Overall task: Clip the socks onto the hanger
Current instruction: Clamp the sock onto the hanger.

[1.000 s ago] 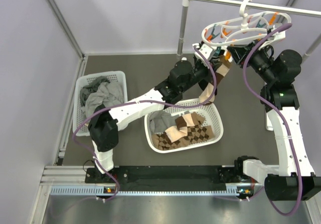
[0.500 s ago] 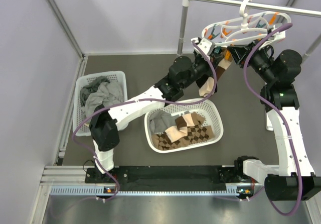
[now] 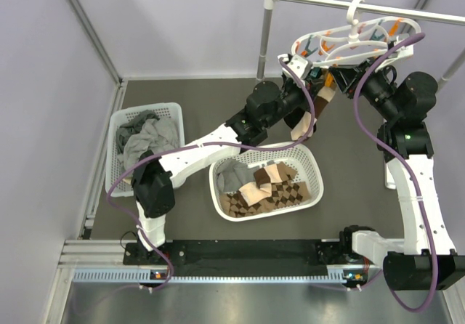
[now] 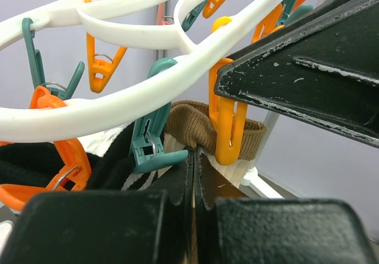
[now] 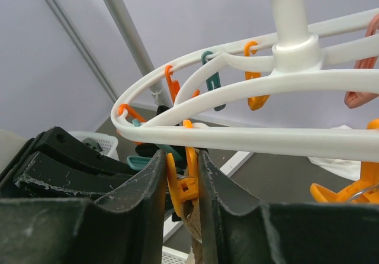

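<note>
We hold a sock [image 4: 189,122] at the hanger [image 3: 356,37].
Our left gripper [image 4: 193,208] pinches it; our right gripper [image 5: 182,169] squeezes an orange peg [image 5: 183,190]. The centre basket [image 3: 309,157] holds socks [image 3: 261,182], cloth [image 3: 283,197]; the left basket [image 3: 171,108], grey garments [image 3: 145,139].

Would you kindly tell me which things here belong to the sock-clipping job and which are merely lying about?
Job in hand:
hanger
orange peg, pinched by the right gripper
tan sock, held by the left gripper
spare socks in the centre basket

Lying about:
grey garments
diamond-patterned cloth
mesh baskets
</note>
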`<state>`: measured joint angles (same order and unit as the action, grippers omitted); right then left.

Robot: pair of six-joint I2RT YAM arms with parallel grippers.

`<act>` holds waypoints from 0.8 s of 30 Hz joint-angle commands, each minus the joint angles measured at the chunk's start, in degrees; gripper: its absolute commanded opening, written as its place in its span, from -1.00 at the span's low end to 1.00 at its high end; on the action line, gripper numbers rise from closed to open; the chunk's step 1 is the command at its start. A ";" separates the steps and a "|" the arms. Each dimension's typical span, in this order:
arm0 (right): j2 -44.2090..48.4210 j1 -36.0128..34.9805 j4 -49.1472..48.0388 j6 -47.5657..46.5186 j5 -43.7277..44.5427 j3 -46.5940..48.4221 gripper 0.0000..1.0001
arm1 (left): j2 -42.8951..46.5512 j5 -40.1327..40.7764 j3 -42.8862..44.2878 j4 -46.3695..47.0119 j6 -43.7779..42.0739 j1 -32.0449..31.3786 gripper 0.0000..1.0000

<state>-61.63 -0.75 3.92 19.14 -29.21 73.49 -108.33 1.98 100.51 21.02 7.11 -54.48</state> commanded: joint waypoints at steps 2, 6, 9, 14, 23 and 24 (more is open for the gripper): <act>1.16 -0.92 0.21 -0.15 -2.51 -0.55 -0.62 | 2.25 -1.45 2.24 4.82 1.76 0.07 -1.00; 1.68 -0.74 0.29 -0.33 -2.78 0.24 -0.14 | 2.51 -1.36 1.36 4.65 1.41 0.07 -1.00; 2.38 -0.83 1.61 -1.20 -2.61 1.21 0.13 | 2.86 -0.92 -0.05 4.65 1.50 0.07 -1.00; 3.88 -0.92 6.08 -3.83 -1.99 4.63 0.42 | 3.13 -0.66 -1.28 4.12 0.89 0.16 -1.00; 6.25 -0.92 29.46 -15.88 13.02 16.32 0.67 | 5.24 -0.04 -3.30 3.33 -0.26 1.65 -1.00; 6.78 -0.83 30.61 -16.75 15.04 16.68 0.69 | 5.50 -0.04 -3.39 3.24 -0.35 1.83 -1.00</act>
<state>-57.43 -1.34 24.67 9.06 -23.92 85.47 -107.33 1.39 97.60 21.43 7.57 -53.60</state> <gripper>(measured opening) 0.831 0.009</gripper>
